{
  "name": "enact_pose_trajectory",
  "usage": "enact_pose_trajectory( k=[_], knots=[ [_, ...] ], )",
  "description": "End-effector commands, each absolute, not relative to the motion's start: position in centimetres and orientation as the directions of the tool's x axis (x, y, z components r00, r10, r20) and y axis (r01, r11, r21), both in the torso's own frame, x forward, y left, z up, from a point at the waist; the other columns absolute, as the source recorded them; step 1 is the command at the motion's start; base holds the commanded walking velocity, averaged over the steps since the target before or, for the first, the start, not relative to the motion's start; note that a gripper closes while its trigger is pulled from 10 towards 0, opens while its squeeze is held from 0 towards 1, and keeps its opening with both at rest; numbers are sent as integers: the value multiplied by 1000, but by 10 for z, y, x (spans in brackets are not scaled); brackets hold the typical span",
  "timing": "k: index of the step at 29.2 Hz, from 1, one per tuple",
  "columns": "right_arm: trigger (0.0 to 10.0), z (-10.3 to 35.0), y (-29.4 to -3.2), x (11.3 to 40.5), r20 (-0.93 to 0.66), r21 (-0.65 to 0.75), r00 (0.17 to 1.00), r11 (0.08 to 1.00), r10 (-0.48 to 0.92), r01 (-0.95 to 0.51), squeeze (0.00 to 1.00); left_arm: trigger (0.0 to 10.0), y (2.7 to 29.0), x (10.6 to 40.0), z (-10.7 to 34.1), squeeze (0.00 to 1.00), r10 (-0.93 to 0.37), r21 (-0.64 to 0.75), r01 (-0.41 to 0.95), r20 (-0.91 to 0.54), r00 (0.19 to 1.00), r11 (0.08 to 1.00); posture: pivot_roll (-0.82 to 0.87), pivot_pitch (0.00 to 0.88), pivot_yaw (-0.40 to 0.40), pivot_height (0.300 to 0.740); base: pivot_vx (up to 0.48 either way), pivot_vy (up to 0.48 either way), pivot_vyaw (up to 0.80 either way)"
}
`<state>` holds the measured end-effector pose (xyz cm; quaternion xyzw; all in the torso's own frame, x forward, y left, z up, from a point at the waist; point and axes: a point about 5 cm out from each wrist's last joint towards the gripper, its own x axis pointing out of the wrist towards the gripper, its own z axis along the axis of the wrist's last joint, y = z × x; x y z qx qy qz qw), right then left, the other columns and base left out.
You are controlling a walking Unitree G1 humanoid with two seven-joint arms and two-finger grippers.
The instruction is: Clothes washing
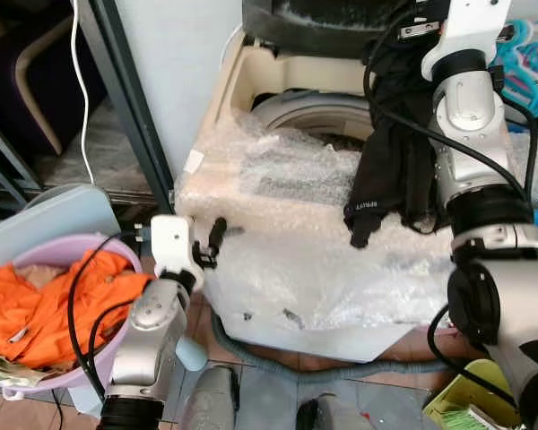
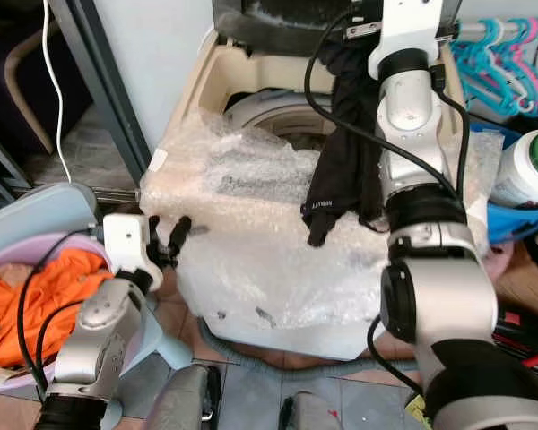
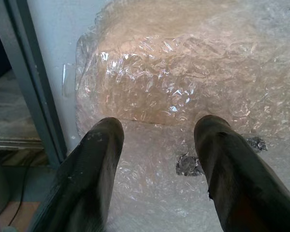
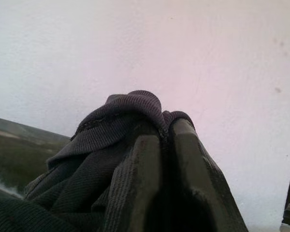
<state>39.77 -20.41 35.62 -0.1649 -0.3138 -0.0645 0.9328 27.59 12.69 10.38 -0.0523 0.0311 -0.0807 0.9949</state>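
A top-loading washing machine (image 1: pixel 296 260) wrapped in bubble plastic stands before me, its drum opening (image 1: pixel 318 121) at the back. A black garment (image 1: pixel 390 170) hangs over the machine's top from my raised right gripper (image 4: pixel 164 133), which is shut on a fold of the cloth. The garment's lower end rests on the plastic wrap. My left gripper (image 3: pixel 157 145) is open, low at the machine's front left corner, its fingers (image 1: pixel 217 235) pointing at the wrapped side. A lilac basin (image 1: pixel 45 313) with orange clothes (image 1: pixel 54 300) sits on a light blue chair at my left.
A dark metal door frame (image 1: pixel 130 98) and a white cable (image 1: pixel 81 90) stand left of the machine. Turquoise and pink hangers (image 2: pixel 502 54) and a white jar with a green lid (image 2: pixel 529 166) are at the right. A grey hose (image 1: pixel 278 358) lies on the tiled floor.
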Motion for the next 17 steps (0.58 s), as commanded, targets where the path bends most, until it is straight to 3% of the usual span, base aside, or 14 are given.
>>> enact_pose_trajectory(
  k=[1, 3, 4, 9, 10, 11, 13, 17],
  knots=[
    [10000, 359, -203, 398, 615, -267, 789, 940, -2, 211, 0, 10000, 129, 273, 97, 0, -146, -106, 136, -91, 985, 985, -25, 72, 30, 740, 0, 0, 0],
    [10000, 357, -198, 403, 567, -250, 822, 961, 48, 116, 0, 10000, 130, 273, 96, 0, -139, -103, 130, -92, 986, 986, -25, 71, 28, 740, 0, 0, 0],
    [10000, 354, -196, 406, 540, -236, 839, 968, 61, 81, 1000, 10000, 130, 272, 96, 0, -136, -103, 127, -93, 986, 987, -25, 71, 27, 740, 0, 0, 0],
    [10000, 319, -182, 410, 450, -292, 876, 956, 175, -41, 1000, 10000, 130, 272, 95, 0, -125, -106, 115, -101, 987, 988, -26, 71, 24, 740, 0, 0, 0],
    [10000, 299, -184, 407, 431, -354, 879, 934, 204, -44, 447, 10000, 130, 272, 96, 0, -124, -112, 113, -97, 988, 987, -28, 72, 28, 740, 0, 0, 0],
    [10000, 290, -189, 406, 419, -343, 889, 939, 188, -37, 0, 10000, 130, 272, 95, 0, -124, -113, 113, -98, 987, 987, -33, 73, 31, 740, 0, 0, 0],
    [10000, 272, -206, 403, 385, -284, 915, 959, 120, -6, 0, 10000, 131, 272, 93, 0, -129, -112, 117, -109, 986, 987, -38, 75, 35, 740, 0, 0, 0],
    [10000, 267, -213, 401, 373, -282, 921, 959, 114, -5, 0, 10000, 129, 274, 95, 0, -152, -101, 143, -92, 984, 985, -49, 72, 45, 740, 0, 0, 0]
  ],
)
